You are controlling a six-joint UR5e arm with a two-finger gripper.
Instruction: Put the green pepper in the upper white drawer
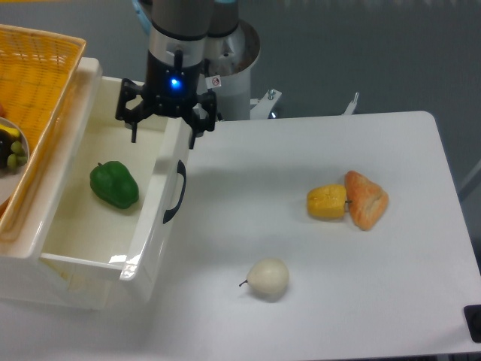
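Pepper (pixel 114 184): lies inside the drawer (pixel 154 226), near its front wall, long axis running upper-left to lower-right.
Gripper (pixel 167 120): above the drawer's rear corner, fingers spread, holding nothing.

Pepper (pixel 114 184) inside drawer (pixel 143 241), left of pear (pixel 268 278)

Table: white top (pixel 376 150), rounded corner at 2 o'clock, filling the middle and right of the view.
Backdrop: plain grey-blue surface (pixel 361 45) from 12 to 3 o'clock, behind and beside the table.
Light: soft and even, from above; faint shadows under what lies on the table, a glossy sheen on the white plastic at 8 o'clock.
Corner: a small dark object (pixel 473 322) at 4 o'clock, cut off by the frame edge.
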